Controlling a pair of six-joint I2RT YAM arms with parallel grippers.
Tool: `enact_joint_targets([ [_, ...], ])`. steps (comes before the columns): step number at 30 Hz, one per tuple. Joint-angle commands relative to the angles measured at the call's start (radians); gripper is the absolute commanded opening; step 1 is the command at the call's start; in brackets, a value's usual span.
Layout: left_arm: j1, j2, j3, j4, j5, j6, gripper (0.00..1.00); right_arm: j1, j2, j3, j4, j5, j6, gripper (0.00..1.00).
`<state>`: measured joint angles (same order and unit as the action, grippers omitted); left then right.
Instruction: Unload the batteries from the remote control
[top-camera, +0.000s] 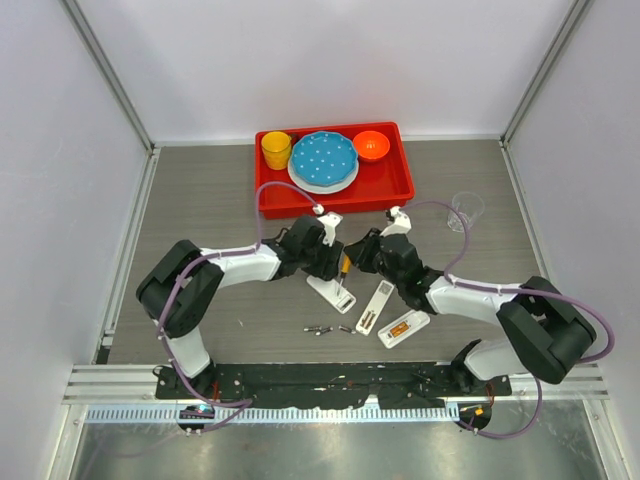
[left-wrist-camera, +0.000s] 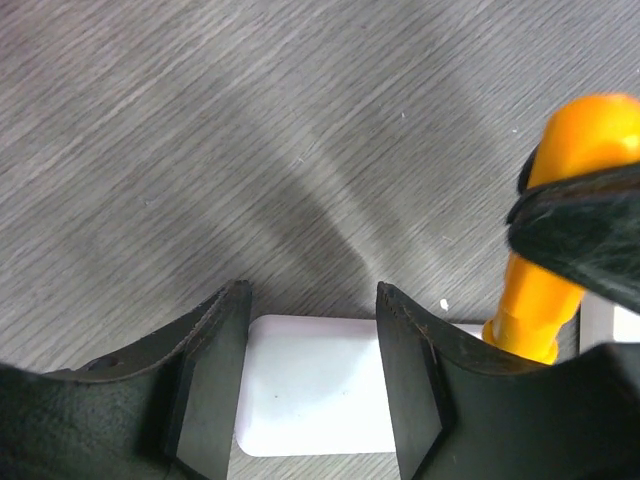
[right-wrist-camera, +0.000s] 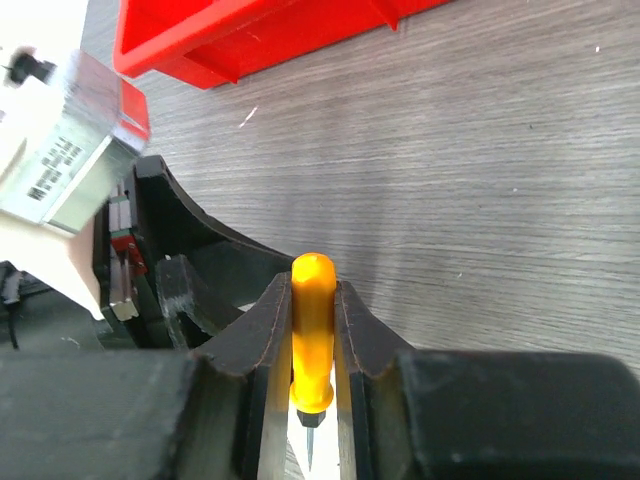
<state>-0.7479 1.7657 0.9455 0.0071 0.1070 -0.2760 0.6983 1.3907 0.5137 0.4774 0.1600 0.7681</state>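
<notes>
The right claw (right-wrist-camera: 314, 295) is closed on the orange handle of the screwdriver (top-camera: 345, 266), gripping it from both sides with the thin metal tip pointing down towards the bench (left-wrist-camera: 200, 120). The left claw (left-wrist-camera: 310, 300) stands partway open just beside it. A white remote piece (left-wrist-camera: 310, 385) shows below the gap between its fingers and runs on under one finger, so nothing looks clamped. Whether the fingers press on the piece cannot be told.

The batteries all lie on the near side of both claws, towards the arm bases. Three loose batteries (top-camera: 320, 328) rest on the bare bench, roughly end to end, their long axes running left to right. To their right an orange battery (top-camera: 400, 327) sits in a short white holder (top-camera: 415, 320), its long axis following the holder on a diagonal. Between them lies a longer white strip (top-camera: 381, 296) with what looks like a dark cell at its near end — too small to be sure.

The coming move turns on this: the seated orange battery lies nearer and to the right of the screwdriver tip, on the right arm's own side — that arm is the closer one and already carries the tool. To pry along the cell's axis, the tip would likely need to come in at one end of the holder, not across it.
</notes>
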Motion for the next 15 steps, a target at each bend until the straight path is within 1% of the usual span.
enact_joint_targets([
  [1,-0.008,-0.053,-0.044,-0.121,0.028,-0.025,0.58,0.000,-0.084,0.031,-0.005,0.026,-0.030,0.02],
  [4,-0.008,-0.126,-0.045,-0.133,0.025,-0.068,0.64,0.000,-0.111,0.037,-0.039,0.039,-0.053,0.01],
  [5,-0.008,-0.184,-0.048,-0.143,0.014,-0.078,0.66,-0.002,-0.128,0.036,-0.046,0.041,-0.058,0.01],
  [7,-0.010,-0.239,-0.063,-0.177,-0.007,-0.116,0.68,-0.005,-0.147,0.031,-0.062,0.044,-0.066,0.01],
  [8,-0.010,-0.292,-0.071,-0.206,-0.019,-0.133,0.69,-0.008,-0.165,0.022,-0.066,0.047,-0.064,0.01],
  [12,-0.008,-0.425,-0.131,-0.260,-0.044,-0.218,0.72,-0.023,-0.202,-0.003,-0.082,0.046,-0.067,0.01],
  [15,-0.008,-0.497,-0.200,-0.243,0.009,-0.305,0.71,-0.042,-0.225,-0.020,-0.095,0.042,-0.070,0.01],
])
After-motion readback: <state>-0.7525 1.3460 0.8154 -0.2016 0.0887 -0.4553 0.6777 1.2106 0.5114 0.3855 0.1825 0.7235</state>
